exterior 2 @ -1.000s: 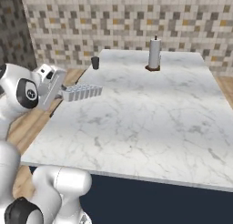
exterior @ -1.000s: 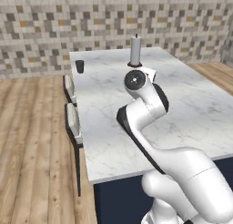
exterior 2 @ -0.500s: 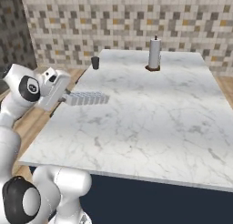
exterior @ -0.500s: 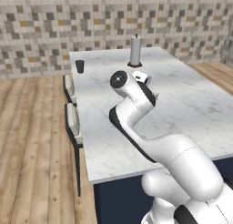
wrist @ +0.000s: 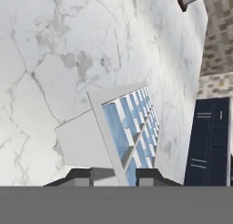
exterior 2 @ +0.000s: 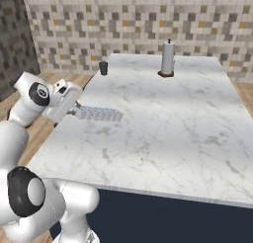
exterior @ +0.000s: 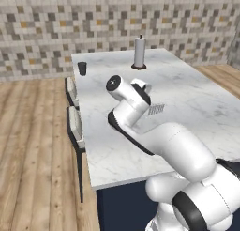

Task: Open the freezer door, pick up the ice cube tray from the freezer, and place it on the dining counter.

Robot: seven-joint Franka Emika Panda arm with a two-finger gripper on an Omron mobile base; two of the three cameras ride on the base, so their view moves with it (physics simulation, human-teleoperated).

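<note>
Ice cube tray (exterior 2: 100,113) first: I am carrying it out over the near left part of the dining counter (exterior 2: 188,118), and it is hanging above the marble, not resting on it. My gripper (exterior 2: 75,109) is clamping it at one short end, jaws drawn in narrow on the tray's end wall, so the rest of the tray is sticking out ahead of me like a little shelf. In the hand view the tray (wrist: 123,132) is sitting edge-on between my two finger tips (wrist: 82,176), with its rows of pale blue cubes facing to one side; the view is rolled with my wrist, so I am judging the tray's true attitude from the base cameras, where it is looking roughly level.

I am gripping the end so that the far length can go down onto the surface first, with my fingers staying clear of the marble.

Around me, a small dark cup (exterior 2: 103,68) is standing near the far left corner, and an upright paper towel roll (exterior 2: 168,59) is standing at the far side, both well apart from the tray. That is leaving plenty of bare marble under it, which looks like a sensible place to lower and let go. From the left base view, my forearm is hiding most of the tray (exterior: 156,109).
</note>
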